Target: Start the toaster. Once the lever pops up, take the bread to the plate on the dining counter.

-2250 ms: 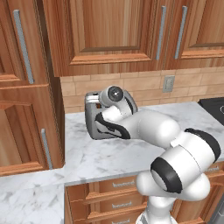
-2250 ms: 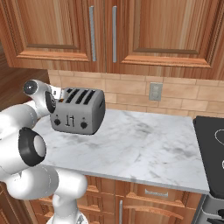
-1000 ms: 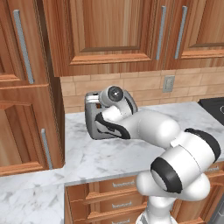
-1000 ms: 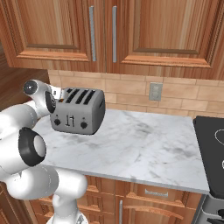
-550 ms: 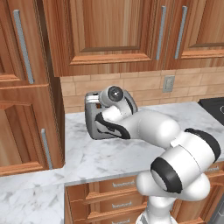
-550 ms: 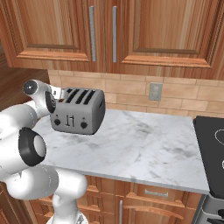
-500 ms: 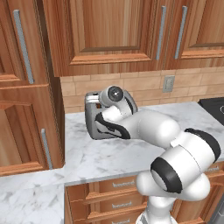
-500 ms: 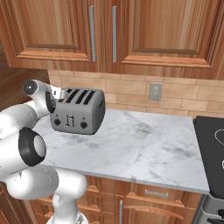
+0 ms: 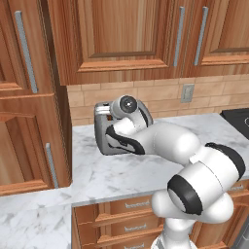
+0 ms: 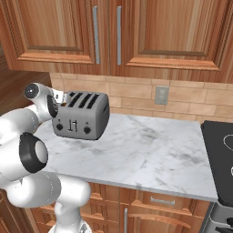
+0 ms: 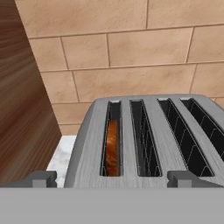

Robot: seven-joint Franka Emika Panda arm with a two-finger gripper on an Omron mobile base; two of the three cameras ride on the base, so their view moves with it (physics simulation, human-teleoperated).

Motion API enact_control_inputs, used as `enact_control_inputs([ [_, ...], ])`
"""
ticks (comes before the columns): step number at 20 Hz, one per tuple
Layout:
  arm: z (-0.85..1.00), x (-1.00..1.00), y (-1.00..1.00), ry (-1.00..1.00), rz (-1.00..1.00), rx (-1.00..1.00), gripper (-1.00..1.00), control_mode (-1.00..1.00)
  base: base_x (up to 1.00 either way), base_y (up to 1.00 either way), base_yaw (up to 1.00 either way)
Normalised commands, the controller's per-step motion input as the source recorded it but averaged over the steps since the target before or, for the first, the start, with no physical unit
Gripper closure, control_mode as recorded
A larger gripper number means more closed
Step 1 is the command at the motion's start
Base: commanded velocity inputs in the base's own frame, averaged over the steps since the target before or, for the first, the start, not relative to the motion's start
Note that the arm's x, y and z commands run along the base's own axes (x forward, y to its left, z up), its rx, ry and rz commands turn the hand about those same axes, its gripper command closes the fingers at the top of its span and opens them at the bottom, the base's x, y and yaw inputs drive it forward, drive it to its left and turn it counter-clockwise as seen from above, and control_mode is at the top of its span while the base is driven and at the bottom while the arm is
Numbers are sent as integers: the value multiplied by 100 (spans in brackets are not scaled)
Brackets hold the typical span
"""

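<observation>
The boxy grey metal toaster [image 11: 144,140] is seen from above, its four slots running away toward a tan tiled wall [image 11: 131,57]. The brown bread slice [image 11: 112,148] sits sunk in the leftmost slot. A brown wooden panel [image 11: 22,109] stands at left beside white marble bench [image 11: 63,153].

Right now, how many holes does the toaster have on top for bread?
4. The toaster has four slots side by side in the hand view. The leftmost slot holds the bread; the other three look empty, though their bottoms are dark.
</observation>
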Motion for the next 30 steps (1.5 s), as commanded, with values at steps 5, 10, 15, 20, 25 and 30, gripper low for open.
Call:
enact_control_inputs([
  [5,0,0,0,0,0,0,-100,-100,0,0,0],
  [10,0,0,0,0,0,0,-100,-100,0,0,0],
  [15,0,0,0,0,0,0,-100,-100,0,0,0],
  [20,0,0,0,0,0,0,-100,-100,0,0,0],
  [25,0,0,0,0,0,0,-100,-100,0,0,0],
  [30,0,0,0,0,0,0,-100,-100,0,0,0],
])
